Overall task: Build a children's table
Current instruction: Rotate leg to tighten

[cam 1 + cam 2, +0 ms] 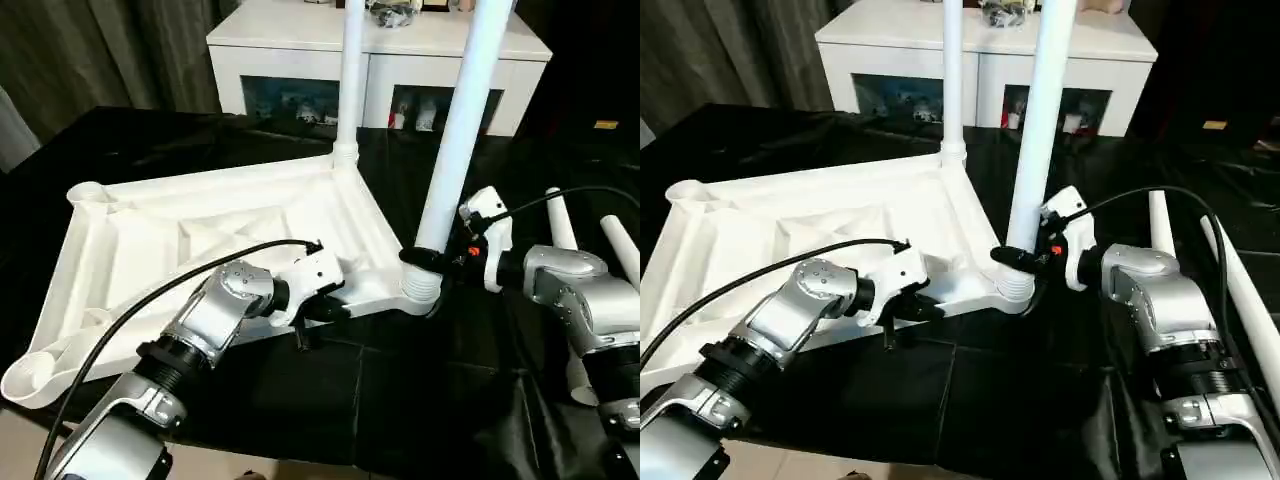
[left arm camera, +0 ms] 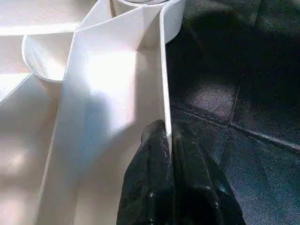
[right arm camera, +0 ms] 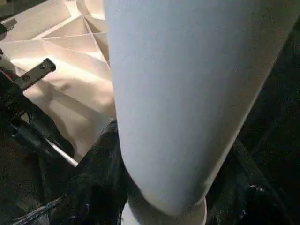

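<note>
The children's table top [image 1: 200, 235] lies upside down on the black work table, ribbed underside up. Two white legs stand upright in its sockets, one at the far corner [image 1: 350, 80] and one at the near right corner [image 1: 462, 130]. My right gripper [image 1: 425, 262] is shut on the base of the near right leg [image 3: 187, 93], just above its socket. On the top's near edge, my left gripper [image 1: 312, 325] is shut on the thin rim wall [image 2: 165, 93], with one black finger [image 2: 150, 178] on each side. Two loose legs [image 1: 558, 225] lie at the right.
A white cabinet [image 1: 280, 40] with glass doors stands behind the work table. The table top's two left corner sockets [image 1: 85, 192] [image 1: 30, 375] hold nothing. Black cloth [image 1: 420, 390] covers the work table in front of the top. My right forearm is beside the loose legs.
</note>
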You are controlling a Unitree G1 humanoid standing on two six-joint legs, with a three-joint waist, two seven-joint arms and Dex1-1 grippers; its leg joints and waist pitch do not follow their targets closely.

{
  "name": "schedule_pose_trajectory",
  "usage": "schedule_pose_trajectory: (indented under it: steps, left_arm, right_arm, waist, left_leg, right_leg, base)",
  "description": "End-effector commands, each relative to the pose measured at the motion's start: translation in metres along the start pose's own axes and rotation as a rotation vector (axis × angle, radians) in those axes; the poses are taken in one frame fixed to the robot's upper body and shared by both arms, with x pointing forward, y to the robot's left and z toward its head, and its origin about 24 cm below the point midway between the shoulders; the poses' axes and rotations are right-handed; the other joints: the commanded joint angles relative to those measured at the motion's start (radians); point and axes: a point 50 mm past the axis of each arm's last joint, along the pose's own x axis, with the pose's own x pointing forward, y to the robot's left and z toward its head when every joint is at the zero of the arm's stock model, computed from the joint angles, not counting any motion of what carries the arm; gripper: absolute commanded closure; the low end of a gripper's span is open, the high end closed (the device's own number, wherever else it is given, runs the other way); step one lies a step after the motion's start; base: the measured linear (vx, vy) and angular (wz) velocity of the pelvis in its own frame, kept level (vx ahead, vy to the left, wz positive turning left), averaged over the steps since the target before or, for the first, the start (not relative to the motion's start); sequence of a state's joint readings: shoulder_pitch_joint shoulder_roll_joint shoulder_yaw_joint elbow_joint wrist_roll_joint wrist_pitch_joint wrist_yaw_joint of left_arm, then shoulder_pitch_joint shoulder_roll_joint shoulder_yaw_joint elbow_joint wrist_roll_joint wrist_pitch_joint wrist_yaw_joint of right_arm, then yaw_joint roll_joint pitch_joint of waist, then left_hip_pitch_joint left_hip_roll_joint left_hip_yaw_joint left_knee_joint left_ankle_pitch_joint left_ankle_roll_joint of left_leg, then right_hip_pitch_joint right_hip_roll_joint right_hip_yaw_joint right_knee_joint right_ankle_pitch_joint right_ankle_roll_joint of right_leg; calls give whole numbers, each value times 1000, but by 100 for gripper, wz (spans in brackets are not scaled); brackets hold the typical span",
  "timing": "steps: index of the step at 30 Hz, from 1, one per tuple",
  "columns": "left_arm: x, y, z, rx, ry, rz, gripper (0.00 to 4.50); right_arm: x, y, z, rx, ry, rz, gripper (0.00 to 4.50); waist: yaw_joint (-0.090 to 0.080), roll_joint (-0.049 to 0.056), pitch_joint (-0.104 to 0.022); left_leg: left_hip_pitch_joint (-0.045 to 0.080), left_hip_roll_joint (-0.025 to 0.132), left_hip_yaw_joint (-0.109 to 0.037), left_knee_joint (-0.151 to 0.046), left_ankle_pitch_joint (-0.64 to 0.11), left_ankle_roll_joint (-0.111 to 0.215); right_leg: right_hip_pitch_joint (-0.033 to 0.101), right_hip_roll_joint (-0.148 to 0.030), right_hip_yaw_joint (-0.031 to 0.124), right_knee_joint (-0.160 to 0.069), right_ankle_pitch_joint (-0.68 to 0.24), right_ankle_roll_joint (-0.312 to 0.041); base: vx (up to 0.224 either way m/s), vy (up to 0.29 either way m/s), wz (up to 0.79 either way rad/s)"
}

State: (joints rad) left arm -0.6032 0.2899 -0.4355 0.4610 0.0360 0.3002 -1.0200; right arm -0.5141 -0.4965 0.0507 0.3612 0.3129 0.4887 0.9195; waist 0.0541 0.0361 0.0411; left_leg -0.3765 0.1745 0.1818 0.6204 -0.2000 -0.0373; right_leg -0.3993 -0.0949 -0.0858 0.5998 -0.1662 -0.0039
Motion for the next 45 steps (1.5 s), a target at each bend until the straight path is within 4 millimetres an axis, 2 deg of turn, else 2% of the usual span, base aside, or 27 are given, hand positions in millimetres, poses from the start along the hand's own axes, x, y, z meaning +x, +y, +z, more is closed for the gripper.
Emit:
schedule_pose_trajectory:
  steps: [1, 10, 13, 14, 15, 17, 18, 21, 22, 26, 29, 33, 34, 36, 37, 43, 44, 45]
  left_arm:
    - [4, -7, -1, -5, -8, -49, 450]
    - [4, -6, 0, -7, -15, -41, 450]
    - [3, -5, 0, -6, -17, -37, 450]
    - [4, -5, 1, -6, -19, -33, 450]
    - [4, -5, 1, -7, -20, -33, 450]
    - [4, -5, 1, -6, -20, -32, 450]
    - [4, -5, 2, -7, -22, -30, 450]
    - [5, -5, 2, -7, -24, -28, 450]
    - [5, -4, 3, -6, -25, -28, 450]
    - [5, -4, 3, -4, -25, -32, 450]
    - [5, -4, 3, -2, -24, -34, 450]
    - [3, -4, 3, 1, -22, -33, 450]
    - [3, -3, 3, 1, -22, -31, 450]
    - [2, -3, 3, 1, -22, -29, 450]
    - [2, -3, 3, 0, -23, -27, 450]
    - [2, -3, 3, -1, -24, -27, 450]
    - [2, -3, 3, 0, -24, -27, 450]
    - [2, -3, 3, 0, -24, -27, 450]
  right_arm:
    - [0, -1, -26, 135, -8, -44, 265]
    - [-6, 4, -47, 192, -107, -155, 265]
    - [-7, 9, -48, 176, -142, -164, 265]
    - [-7, 13, -47, 159, -168, -178, 265]
    - [-7, 14, -47, 149, -176, -181, 265]
    - [-8, 15, -46, 141, -186, -189, 265]
    - [-8, 17, -47, 124, -188, -200, 265]
    - [-6, 24, -50, 64, -172, -204, 265]
    - [-3, 32, -54, 17, -134, -179, 265]
    - [2, 38, -58, -22, -63, -135, 265]
    - [3, 39, -59, -40, -28, -113, 265]
    - [4, 38, -59, -37, 32, -80, 265]
    - [4, 37, -59, -24, 33, -83, 265]
    - [3, 36, -60, 8, 41, -81, 265]
    - [1, 36, -65, 16, 63, -80, 265]
    - [1, 33, -76, 47, 84, -116, 265]
    - [1, 31, -78, 46, 83, -154, 265]
    - [1, 30, -78, 42, 80, -168, 265]
  waist:
    - [-4, -18, -57]
    - [-8, -17, -53]
    - [-10, -15, -53]
    - [-12, -16, -54]
    - [-9, -16, -54]
    - [-10, -16, -53]
    - [-9, -16, -54]
    - [-6, -18, -53]
    - [-5, -14, -52]
    - [-7, -18, -49]
    - [-8, -21, -48]
    - [-11, -21, -48]
    - [-12, -25, -49]
    - [-12, -24, -49]
    - [-13, -28, -48]
    - [-13, -25, -48]
    - [-12, -19, -48]
    - [-15, -21, -47]
  left_leg:
    - [14, 57, -20, -88, -223, 34]
    - [18, 57, -22, -96, -284, 12]
    - [19, 58, -23, -99, -297, 7]
    - [16, 57, -25, -101, -291, 7]
    - [20, 57, -22, -100, -287, 8]
    - [16, 57, -22, -102, -278, 12]
    - [19, 57, -21, -100, -279, 13]
    - [18, 57, -20, -102, -271, 16]
    - [19, 56, -19, -102, -270, 18]
    - [20, 56, -19, -107, -288, 12]
    - [23, 57, -18, -108, -307, 8]
    - [23, 57, -17, -108, -306, 13]
    - [21, 57, -15, -108, -296, 17]
    - [23, 56, -15, -107, -296, 20]
    - [21, 56, -14, -107, -297, 20]
    - [22, 58, -16, -109, -306, 12]
    - [23, 58, -16, -109, -307, 8]
    - [22, 57, -16, -110, -313, 6]
  right_leg:
    - [43, -65, 51, -77, -288, -221]
    - [37, -65, 51, -89, -368, -189]
    - [36, -64, 51, -90, -363, -186]
    - [40, -64, 51, -88, -354, -187]
    - [36, -66, 52, -91, -348, -187]
    - [39, -64, 52, -89, -343, -190]
    - [37, -65, 52, -90, -343, -190]
    - [37, -65, 54, -91, -348, -184]
    - [37, -65, 55, -93, -354, -182]
    - [37, -63, 57, -95, -398, -163]
    - [32, -62, 62, -98, -419, -161]
    - [31, -59, 65, -95, -394, -169]
    - [33, -60, 66, -94, -376, -174]
    - [33, -61, 66, -95, -381, -177]
    - [33, -61, 66, -96, -388, -175]
    - [31, -61, 66, -96, -395, -172]
    - [30, -61, 66, -96, -393, -172]
    - [29, -61, 66, -98, -395, -173]
  base:
    - [0, 0, 0]
    - [0, 0, 0]
    - [0, 0, 0]
    - [0, 0, 0]
    - [0, 0, 0]
    - [0, 0, 0]
    - [0, 0, 0]
    - [0, 0, 0]
    - [0, 0, 0]
    - [0, 0, 0]
    - [0, 0, 0]
    - [0, 0, 0]
    - [0, 0, 0]
    - [0, 0, 0]
    - [0, 0, 0]
    - [0, 0, 0]
    - [0, 0, 0]
    - [0, 0, 0]
